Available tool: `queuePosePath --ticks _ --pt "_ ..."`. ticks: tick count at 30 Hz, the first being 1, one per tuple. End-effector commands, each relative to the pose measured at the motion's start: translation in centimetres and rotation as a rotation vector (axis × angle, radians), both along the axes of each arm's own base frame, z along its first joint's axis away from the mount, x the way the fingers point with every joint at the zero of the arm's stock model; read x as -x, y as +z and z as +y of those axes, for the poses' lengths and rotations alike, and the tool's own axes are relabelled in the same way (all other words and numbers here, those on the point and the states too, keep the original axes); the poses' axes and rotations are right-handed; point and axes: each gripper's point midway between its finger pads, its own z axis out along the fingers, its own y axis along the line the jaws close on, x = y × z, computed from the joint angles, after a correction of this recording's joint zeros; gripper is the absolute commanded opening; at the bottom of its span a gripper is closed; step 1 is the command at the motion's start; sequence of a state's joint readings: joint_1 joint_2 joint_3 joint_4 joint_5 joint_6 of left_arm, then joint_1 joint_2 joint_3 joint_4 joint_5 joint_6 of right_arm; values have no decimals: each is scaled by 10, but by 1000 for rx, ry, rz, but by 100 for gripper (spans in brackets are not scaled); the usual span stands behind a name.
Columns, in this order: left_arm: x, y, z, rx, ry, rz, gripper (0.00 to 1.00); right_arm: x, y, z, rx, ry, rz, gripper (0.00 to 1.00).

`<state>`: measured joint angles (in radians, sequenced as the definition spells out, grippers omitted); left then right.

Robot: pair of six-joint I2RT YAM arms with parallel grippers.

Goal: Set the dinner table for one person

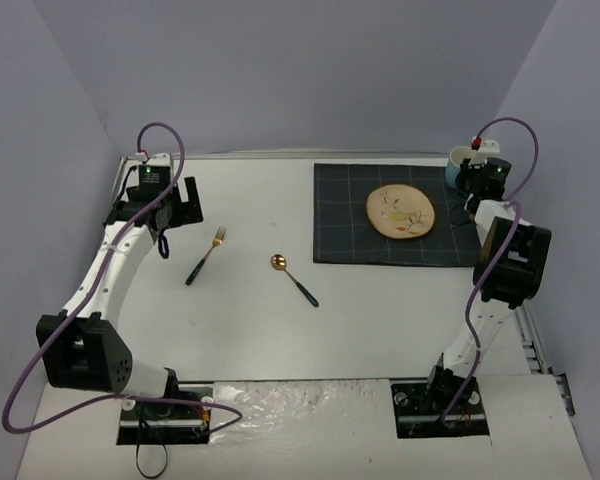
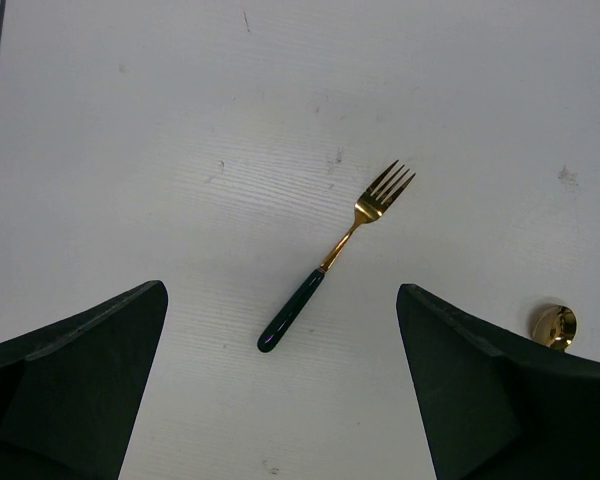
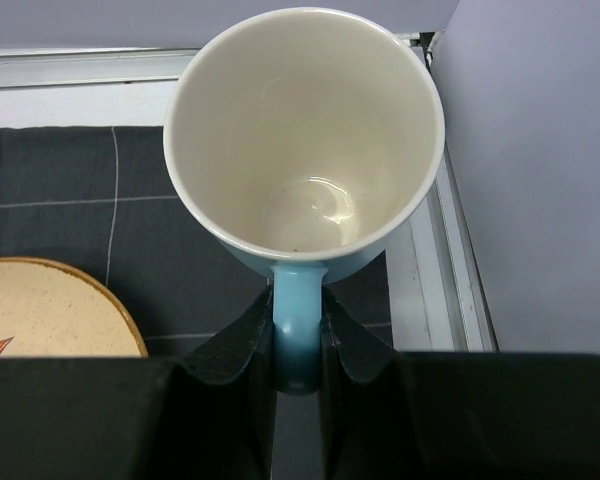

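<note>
The white dinner table (image 1: 260, 330) was covered at its far right by a dark checked placemat (image 1: 340, 200), on which a tan plate (image 1: 400, 212) was centred. At the placemat's far right corner a blue mug (image 3: 305, 130) was pinched upright by its handle in the closed right gripper (image 3: 300, 335) (presumably to keep it level). Well left of the placemat, a fork (image 2: 335, 257) was framed under the wide-spread, empty left gripper (image 2: 280, 292), seemingly lined up for pickup. A spoon (image 1: 294, 278) was seen nearer the placemat.
</note>
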<state>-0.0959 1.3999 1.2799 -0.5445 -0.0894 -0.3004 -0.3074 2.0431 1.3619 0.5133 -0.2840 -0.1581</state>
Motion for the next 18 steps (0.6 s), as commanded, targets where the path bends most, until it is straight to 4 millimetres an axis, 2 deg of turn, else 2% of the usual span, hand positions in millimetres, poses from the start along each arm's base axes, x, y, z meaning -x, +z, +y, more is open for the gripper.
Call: queuePosePath --ticks 1,5,12,18 --pt "-14 19 0 12 3 -88 97 -38 95 -6 83 39 -282 0" --pt "-15 16 1 10 4 -84 97 -44 86 -10 84 35 -272 0" --pt "-16 13 0 11 -2 -76 97 -50 81 -12 93 36 -271 0" --pt "-17 9 -2 18 -7 -68 97 -55 63 -15 82 43 -244 0"
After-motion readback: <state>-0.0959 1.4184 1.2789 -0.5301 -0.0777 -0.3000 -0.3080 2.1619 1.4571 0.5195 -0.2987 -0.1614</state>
